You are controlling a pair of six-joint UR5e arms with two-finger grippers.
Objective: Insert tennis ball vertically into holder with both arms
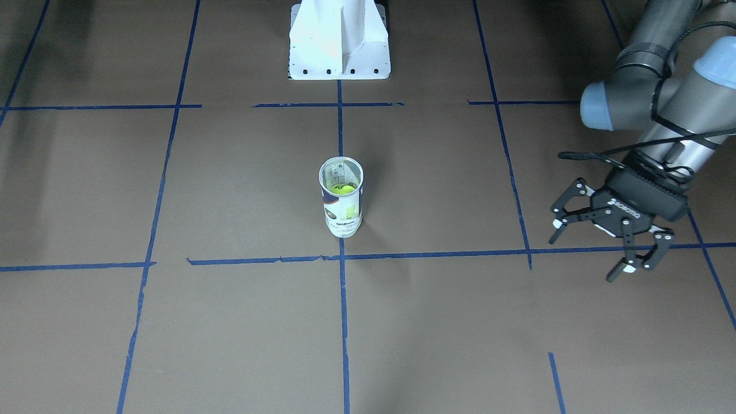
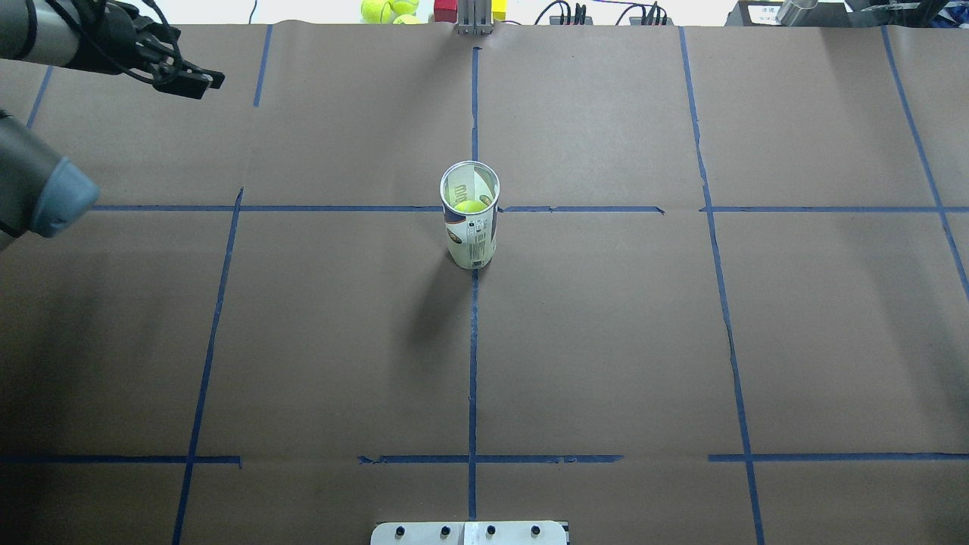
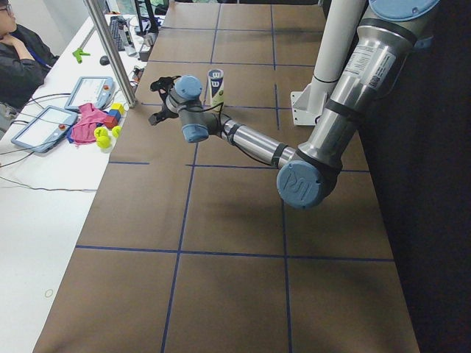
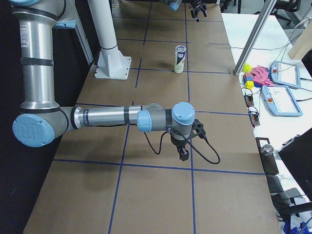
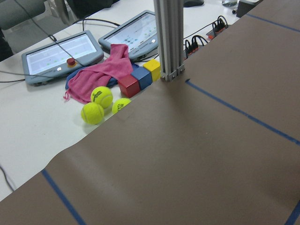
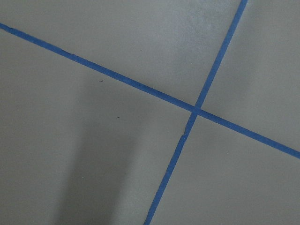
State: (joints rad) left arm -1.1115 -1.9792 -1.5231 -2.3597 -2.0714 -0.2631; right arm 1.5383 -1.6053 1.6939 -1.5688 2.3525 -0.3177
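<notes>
The holder (image 1: 341, 201) is a clear can with a white and navy label. It stands upright at the table's middle on a blue tape line, mouth up, and also shows in the overhead view (image 2: 472, 231). A yellow tennis ball (image 1: 344, 188) lies inside it, also seen in the overhead view (image 2: 471, 205). My left gripper (image 1: 583, 257) is open and empty, raised far to the holder's side near the table's far edge. My right gripper (image 4: 183, 154) points down over bare table, far from the holder (image 4: 180, 59). It is open.
The white pedestal base (image 1: 339, 46) stands at the robot's side of the table. Beyond the far edge lie several loose tennis balls (image 5: 96, 105), coloured cubes (image 5: 140, 78), a pink cloth (image 5: 105, 70), tablets, and an aluminium post (image 5: 168, 42). A person sits there (image 3: 18, 55).
</notes>
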